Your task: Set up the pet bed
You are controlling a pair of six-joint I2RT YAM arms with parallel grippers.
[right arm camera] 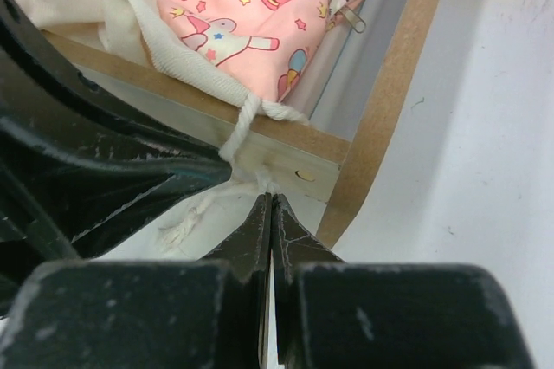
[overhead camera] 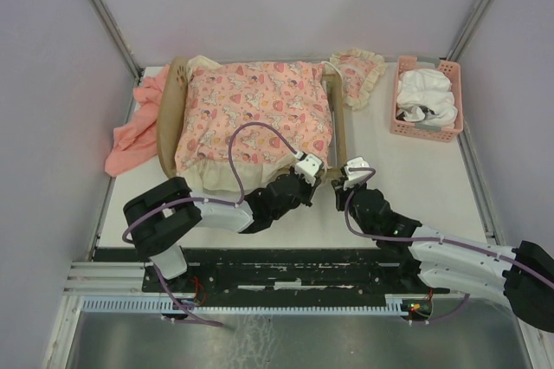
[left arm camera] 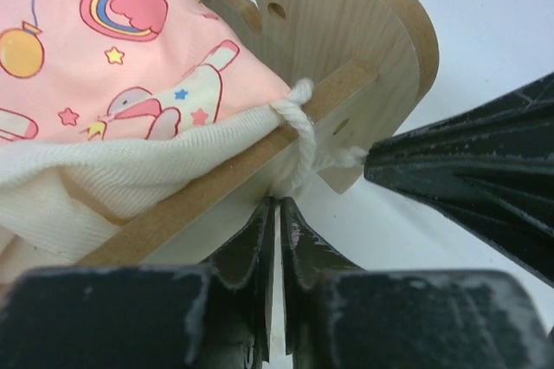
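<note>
The pet bed (overhead camera: 167, 122) is a light-wood frame with a pink unicorn-print cushion (overhead camera: 255, 113) lying in it. Its paw-print end board (left arm camera: 346, 31) shows in the left wrist view. A white cord (left arm camera: 299, 122) ties the cushion's cream cover to the side rail (left arm camera: 199, 187) at the bed's near right corner. My left gripper (overhead camera: 318, 180) is shut on the cord just below the knot (left arm camera: 279, 202). My right gripper (overhead camera: 339, 183) is shut on the cord's other strand (right arm camera: 271, 196). A frayed cord end (right arm camera: 186, 223) hangs loose by the grippers.
A small frilled pillow (overhead camera: 359, 74) lies behind the bed's right end. A pink plastic basket (overhead camera: 428, 131) with white fabric stands at the back right. A salmon-pink cloth (overhead camera: 130, 135) lies left of the bed. The two grippers are almost touching.
</note>
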